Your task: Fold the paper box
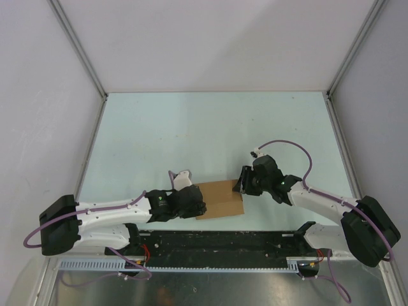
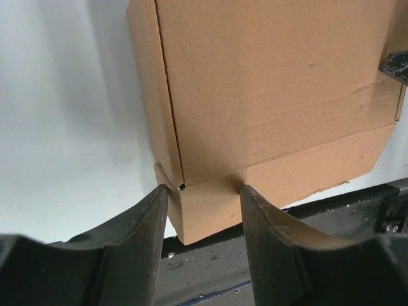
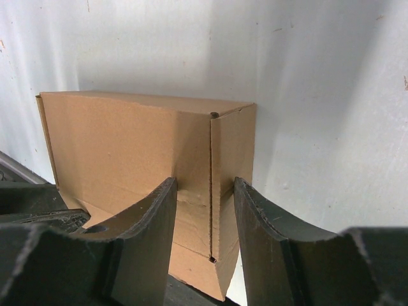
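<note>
Box (image 1: 220, 199) of plain brown card lies on pale table (image 1: 191, 127), just beyond black rail (image 1: 217, 242) at the near edge. Left wrist view: left gripper (image 2: 204, 191) pinches the box's near corner flap, both fingers (image 2: 146, 236) touching it. Right wrist view: right gripper (image 3: 205, 185) clamps the box's end corner.

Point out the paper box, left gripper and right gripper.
paper box (image 1: 222, 199), top view, flat upper panel.
left gripper (image 2: 204, 189), left wrist view, midway between fingertips.
right gripper (image 3: 204, 182), right wrist view, midway between fingertips.
</note>
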You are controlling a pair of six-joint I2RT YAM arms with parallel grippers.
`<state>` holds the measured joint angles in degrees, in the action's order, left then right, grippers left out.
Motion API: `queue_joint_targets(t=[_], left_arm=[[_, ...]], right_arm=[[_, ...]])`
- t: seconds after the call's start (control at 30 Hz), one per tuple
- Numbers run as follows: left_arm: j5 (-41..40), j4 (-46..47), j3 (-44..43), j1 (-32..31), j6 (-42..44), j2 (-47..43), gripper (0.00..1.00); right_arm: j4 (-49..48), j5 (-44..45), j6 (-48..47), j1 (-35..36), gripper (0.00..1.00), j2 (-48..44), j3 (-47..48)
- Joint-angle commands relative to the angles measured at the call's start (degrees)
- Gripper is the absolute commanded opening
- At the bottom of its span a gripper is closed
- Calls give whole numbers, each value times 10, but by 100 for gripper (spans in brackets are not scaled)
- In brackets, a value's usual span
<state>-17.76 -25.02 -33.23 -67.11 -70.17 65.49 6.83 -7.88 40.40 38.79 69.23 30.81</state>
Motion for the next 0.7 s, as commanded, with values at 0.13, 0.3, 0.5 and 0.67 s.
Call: queue_joint_targets(t=[0.13,0.3,0.5,0.67], left_arm=[[1,20,-26,-4,6,2,51],[4,25,-26,-4,7,2,49],[6,38,-23,-3,4,-2,46],[10,45,-17,-3,3,-6,43]], right_arm=[[-13,-2,-1,3,45,1,0],[-13,-2,-1,3,45,2,0],[-13,-2,-1,4,45,2,0],[-14,-3,-1,4,45,4,0]])
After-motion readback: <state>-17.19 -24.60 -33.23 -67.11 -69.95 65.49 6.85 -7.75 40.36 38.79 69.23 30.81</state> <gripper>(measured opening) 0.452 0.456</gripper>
